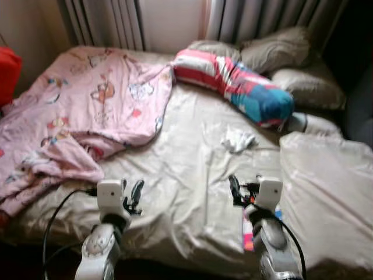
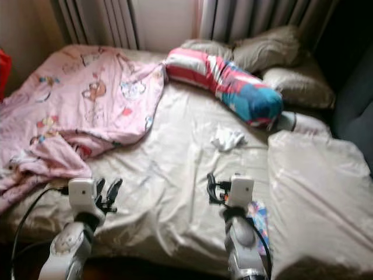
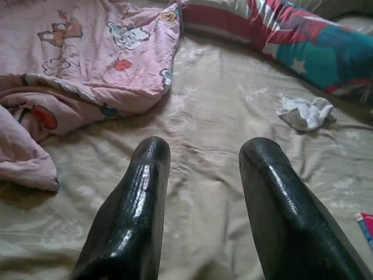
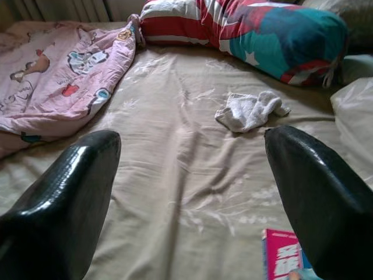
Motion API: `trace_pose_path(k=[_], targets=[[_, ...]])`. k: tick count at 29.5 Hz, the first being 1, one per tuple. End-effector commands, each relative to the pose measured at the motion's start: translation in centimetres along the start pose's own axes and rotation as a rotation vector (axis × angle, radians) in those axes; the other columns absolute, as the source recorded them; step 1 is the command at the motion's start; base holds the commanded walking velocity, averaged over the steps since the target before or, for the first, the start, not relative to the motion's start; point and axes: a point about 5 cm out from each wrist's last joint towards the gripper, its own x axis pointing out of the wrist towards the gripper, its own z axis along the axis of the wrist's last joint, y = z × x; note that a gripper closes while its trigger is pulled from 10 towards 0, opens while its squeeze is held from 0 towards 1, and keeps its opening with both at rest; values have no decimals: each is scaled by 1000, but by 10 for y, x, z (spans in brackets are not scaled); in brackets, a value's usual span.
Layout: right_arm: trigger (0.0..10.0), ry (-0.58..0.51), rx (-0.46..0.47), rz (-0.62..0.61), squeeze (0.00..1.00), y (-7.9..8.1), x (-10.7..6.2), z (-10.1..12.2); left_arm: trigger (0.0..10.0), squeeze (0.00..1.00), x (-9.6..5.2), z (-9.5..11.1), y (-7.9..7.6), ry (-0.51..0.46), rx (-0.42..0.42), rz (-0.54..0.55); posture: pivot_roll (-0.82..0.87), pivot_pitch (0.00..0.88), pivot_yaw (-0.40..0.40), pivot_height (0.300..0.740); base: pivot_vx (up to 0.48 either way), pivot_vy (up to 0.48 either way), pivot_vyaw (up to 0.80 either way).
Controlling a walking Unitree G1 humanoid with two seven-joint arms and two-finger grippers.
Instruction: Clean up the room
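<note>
A crumpled pink cartoon-print blanket (image 1: 81,111) covers the left half of the bed. A long bolster pillow (image 1: 233,84) striped red, white and teal lies across the head end. A small white cloth (image 1: 238,140) sits on the bare beige sheet (image 1: 186,175) just below it. A pink and blue book (image 1: 249,230) lies at the near edge under my right arm. My left gripper (image 1: 135,193) and right gripper (image 1: 235,188) hover over the near edge, both open with nothing between their fingers.
Grey-beige pillows (image 1: 280,49) are stacked at the head on the right. A bunched beige duvet (image 1: 326,186) fills the right side. A red object (image 1: 7,73) stands at the far left, and curtains (image 1: 105,23) hang behind the bed.
</note>
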Motion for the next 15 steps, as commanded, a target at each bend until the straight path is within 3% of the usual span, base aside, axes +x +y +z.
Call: trace_pose_path(k=[1, 15], targets=[[10000, 36, 14, -23, 0, -5, -6, -9, 10000, 0, -2, -3, -1, 15, -4, -13, 93, 234, -19, 740, 0, 480, 0], [10000, 37, 18, -23, 0, -6, -6, -9, 10000, 0, -1, -2, -1, 15, -3, -15, 96, 236, -15, 740, 0, 480, 0]])
